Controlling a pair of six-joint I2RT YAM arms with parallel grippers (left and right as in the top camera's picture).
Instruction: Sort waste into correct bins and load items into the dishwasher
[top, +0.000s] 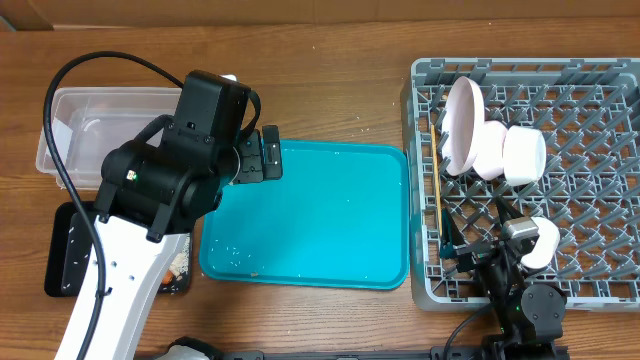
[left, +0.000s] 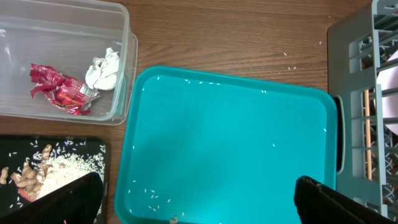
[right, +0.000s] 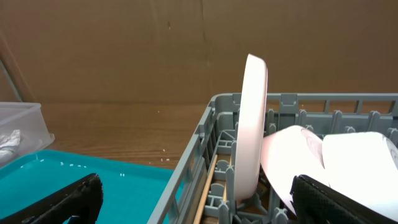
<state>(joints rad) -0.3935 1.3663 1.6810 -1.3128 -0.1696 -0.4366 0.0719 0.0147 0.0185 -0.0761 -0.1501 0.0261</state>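
The grey dish rack (top: 600, 180) at the right holds the white plate (top: 462, 122) on edge, three white bowls (top: 522, 155) and the chopsticks (top: 438, 195) along its left side. The plate (right: 254, 124), a bowl (right: 360, 168) and the chopsticks (right: 208, 193) also show in the right wrist view. The clear tub (left: 62, 62) holds the red wrapper (left: 59, 90) and white tissue (left: 102, 70). The black tray (left: 37, 177) holds beige food scraps. My left gripper (left: 199, 202) is open over the teal tray. My right gripper (right: 199, 199) is open at the rack's front left edge.
The teal tray (top: 310, 215) lies in the middle with a few rice grains (left: 155, 196) at its near left corner. The clear tub (top: 90, 130) and black tray (top: 65, 250) sit at the far left, partly under my left arm.
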